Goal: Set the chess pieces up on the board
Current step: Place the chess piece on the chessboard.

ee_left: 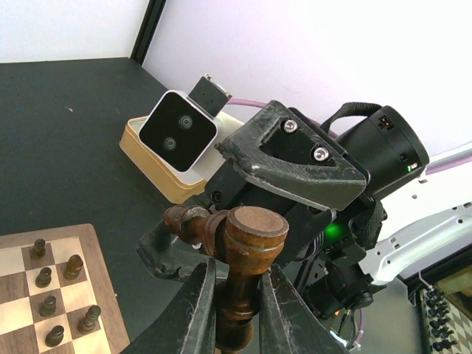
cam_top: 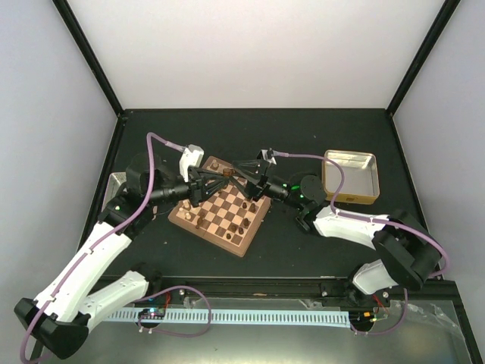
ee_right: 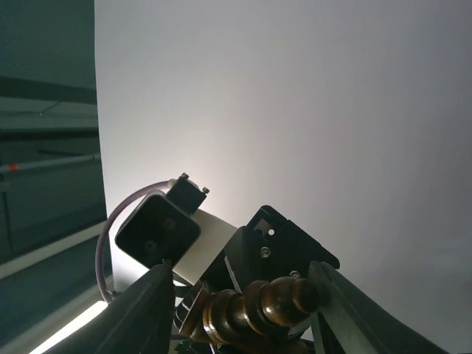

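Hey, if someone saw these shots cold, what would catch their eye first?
First, the left gripper and right gripper meeting tip to tip above the far side of the board. The left one is clamped on a dark chess piece, while the right one's open fingers stand on either side of that same piece. An open tin sits to the right of the board.

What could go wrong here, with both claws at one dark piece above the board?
1. The left claw grips the dark piece by its stem; the right claw straddles it, jaws open. If the left releases early, the piece likely drops.
2. This is well above the board; a drop could topple the standing pieces.
3. The claws sit nearly nose to nose; slight misalignment might bump them.
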### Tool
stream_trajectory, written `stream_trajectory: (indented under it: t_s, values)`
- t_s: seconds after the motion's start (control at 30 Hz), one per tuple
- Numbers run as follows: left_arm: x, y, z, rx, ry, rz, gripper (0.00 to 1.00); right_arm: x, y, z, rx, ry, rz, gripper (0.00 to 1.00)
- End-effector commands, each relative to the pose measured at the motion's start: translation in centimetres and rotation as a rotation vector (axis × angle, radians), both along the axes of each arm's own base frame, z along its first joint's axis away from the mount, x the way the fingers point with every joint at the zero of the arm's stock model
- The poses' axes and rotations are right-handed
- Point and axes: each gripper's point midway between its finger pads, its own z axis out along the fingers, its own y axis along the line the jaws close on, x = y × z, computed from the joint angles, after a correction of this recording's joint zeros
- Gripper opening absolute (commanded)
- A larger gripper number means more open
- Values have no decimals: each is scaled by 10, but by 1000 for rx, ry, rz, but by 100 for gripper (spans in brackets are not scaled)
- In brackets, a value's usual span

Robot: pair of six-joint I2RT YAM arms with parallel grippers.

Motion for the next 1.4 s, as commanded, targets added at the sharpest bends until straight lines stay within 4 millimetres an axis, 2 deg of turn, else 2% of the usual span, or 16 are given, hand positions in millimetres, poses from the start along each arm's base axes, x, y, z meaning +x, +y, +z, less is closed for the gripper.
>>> stream_trajectory:
  t_s: [0.0,0.23,0.47,0.57,0.6,0.63,0.77,0.9,1.03,1.23,1.37]
  values:
    - [1,-1,9,-27,-31,-6,4,-5,-4,23,69,-54,3,47]
    - [2,0,6,-26,-24,1,4,-3,-7,22,49,-74,-35,25]
    - [6,5,-3,-4,-10,44,4,2,-9,12,-91,-171,-128,6]
    - [14,13,-18,43,15,117,3,7,-10,-18,-311,-262,-190,3]
    - [17,18,-25,67,28,153,3,11,-13,-34,-432,-299,-216,2]
    - [21,22,-33,93,43,186,2,16,-17,-39,-545,-378,-254,2]
    - [29,36,-73,204,128,273,3,38,-58,-97,-1022,-552,-390,2]
    - [28,38,-108,289,234,275,3,50,-88,-148,-1323,-641,-411,4]
    - [25,36,-134,352,334,242,4,56,-99,-188,-1484,-652,-381,5]
    - [24,29,-165,409,449,199,4,72,-101,-217,-1579,-657,-397,6]
    - [25,26,-174,422,475,182,4,78,-93,-235,-1596,-659,-373,7]
